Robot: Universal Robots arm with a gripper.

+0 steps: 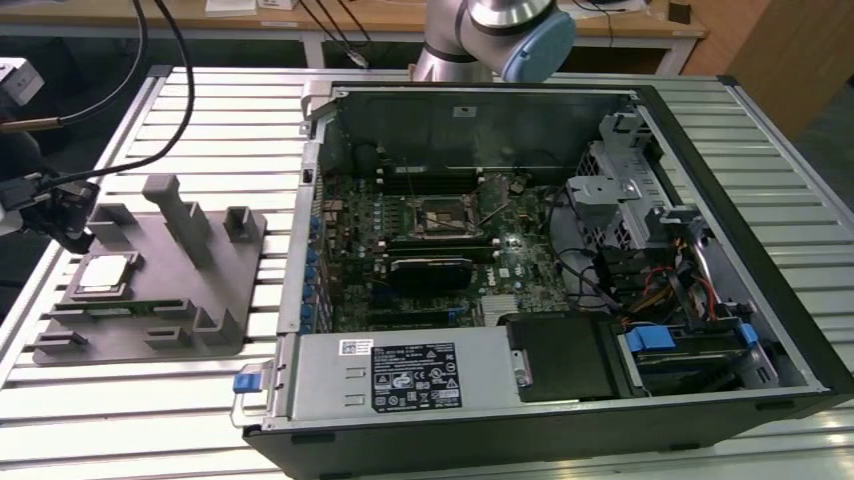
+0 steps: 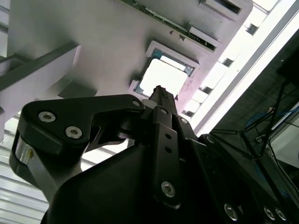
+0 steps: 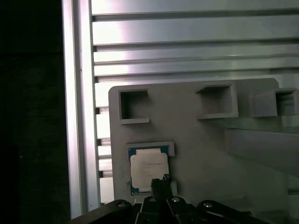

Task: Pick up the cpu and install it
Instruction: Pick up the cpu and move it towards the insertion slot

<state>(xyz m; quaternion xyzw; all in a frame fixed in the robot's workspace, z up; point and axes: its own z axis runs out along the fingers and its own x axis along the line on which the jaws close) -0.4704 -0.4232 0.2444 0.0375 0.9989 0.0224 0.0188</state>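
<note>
The cpu (image 1: 104, 274), a flat silver square, lies in a recess of the grey plastic tray (image 1: 200, 300) on the exterior view's left. My gripper (image 1: 74, 238) hovers just above it, slightly off to one side. In both wrist views the cpu (image 2: 164, 78) (image 3: 148, 169) lies directly beyond the fingertips. The two black fingers (image 3: 164, 181) stand close together, shut, with nothing between them, and the gripper (image 2: 159, 92) is apart from the chip. The black square socket (image 1: 434, 217) sits mid-motherboard inside the open computer case (image 1: 747, 180).
A tall upright post rises from the tray some way off from the cpu. Empty square pockets (image 3: 134, 106) sit along the tray's edge. Cables (image 1: 160, 90) trail over the slatted metal table (image 1: 214, 110). A drive cage (image 1: 627, 200) and the power supply (image 1: 400, 375) crowd the case.
</note>
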